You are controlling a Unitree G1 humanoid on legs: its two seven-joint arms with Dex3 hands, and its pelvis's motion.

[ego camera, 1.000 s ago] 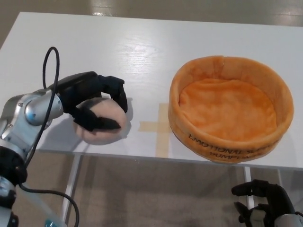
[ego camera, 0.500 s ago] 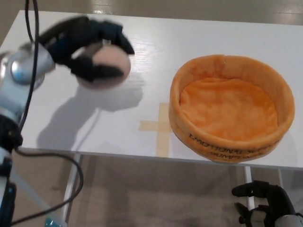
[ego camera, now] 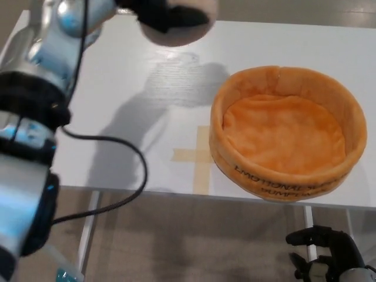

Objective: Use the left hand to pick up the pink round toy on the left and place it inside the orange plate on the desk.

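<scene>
The left hand [ego camera: 161,14] has its black fingers wrapped around the pink round toy [ego camera: 188,26], held high above the white desk [ego camera: 117,88] near the top edge of view. The pick-up looks done — what's left is carrying it right over the orange plate [ego camera: 286,134], which sits empty, and letting go. The right hand [ego camera: 322,252] hangs below the desk edge, fingers loosely apart — holding nothing.

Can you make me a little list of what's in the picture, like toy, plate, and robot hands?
toy: pink round toy, lifted above the desk at the picture's top
left hand: left hand, shut on the toy
plate: orange plate, empty, on the white desk
right hand: right hand, low beside the desk, holding nothing
tape: tan cross left of the plate
</scene>
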